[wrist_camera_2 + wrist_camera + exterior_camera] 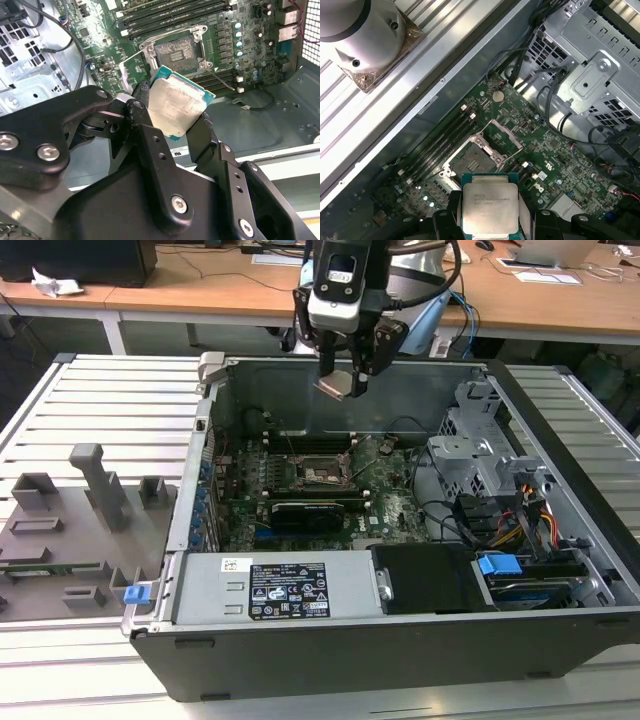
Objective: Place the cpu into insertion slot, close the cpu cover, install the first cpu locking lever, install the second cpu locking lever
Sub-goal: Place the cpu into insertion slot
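Gripper [340, 378] pinches cpu [176, 106] by two opposite edges: silvery-beige metal lid, green rim, tilted. Hangs well above uncovered insertion slot [476, 161] on green motherboard [392, 502].

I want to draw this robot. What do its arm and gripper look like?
The arm is round and silvery-grey. A black cable loops beside it. The gripper has a grey-and-black body and two flat black fingers dotted with silver screws.
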Tool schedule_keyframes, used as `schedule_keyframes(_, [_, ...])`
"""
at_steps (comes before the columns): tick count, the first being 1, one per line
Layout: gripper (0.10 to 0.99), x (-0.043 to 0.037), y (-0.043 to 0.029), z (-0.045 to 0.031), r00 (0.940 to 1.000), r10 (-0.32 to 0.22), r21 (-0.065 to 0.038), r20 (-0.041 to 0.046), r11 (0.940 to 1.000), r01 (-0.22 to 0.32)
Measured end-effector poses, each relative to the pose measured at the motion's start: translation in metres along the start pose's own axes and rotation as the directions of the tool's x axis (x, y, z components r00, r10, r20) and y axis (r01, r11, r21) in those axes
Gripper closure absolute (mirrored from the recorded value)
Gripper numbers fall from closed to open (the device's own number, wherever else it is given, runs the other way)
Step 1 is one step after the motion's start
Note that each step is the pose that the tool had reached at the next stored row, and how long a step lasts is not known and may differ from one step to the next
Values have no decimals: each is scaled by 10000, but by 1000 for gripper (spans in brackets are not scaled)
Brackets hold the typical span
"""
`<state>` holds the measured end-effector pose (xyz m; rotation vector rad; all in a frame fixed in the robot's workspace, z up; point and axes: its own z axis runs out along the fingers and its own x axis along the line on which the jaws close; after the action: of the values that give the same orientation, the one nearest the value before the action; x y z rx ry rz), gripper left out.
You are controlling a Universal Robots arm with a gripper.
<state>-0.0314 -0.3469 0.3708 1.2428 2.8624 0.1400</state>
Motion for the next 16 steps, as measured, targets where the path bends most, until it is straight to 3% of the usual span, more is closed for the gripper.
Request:
schedule_keyframes(6, [545, 12, -13, 8, 9996, 264, -7, 23, 9997, -264])
schedule_keyframes(12, [545, 12, -15, 20, 9959, 902, -22, 79, 9959, -902])
schedule_keyframes(16, [545, 11, -17, 41, 9821, 1878, -54, 164, 9822, -1877])
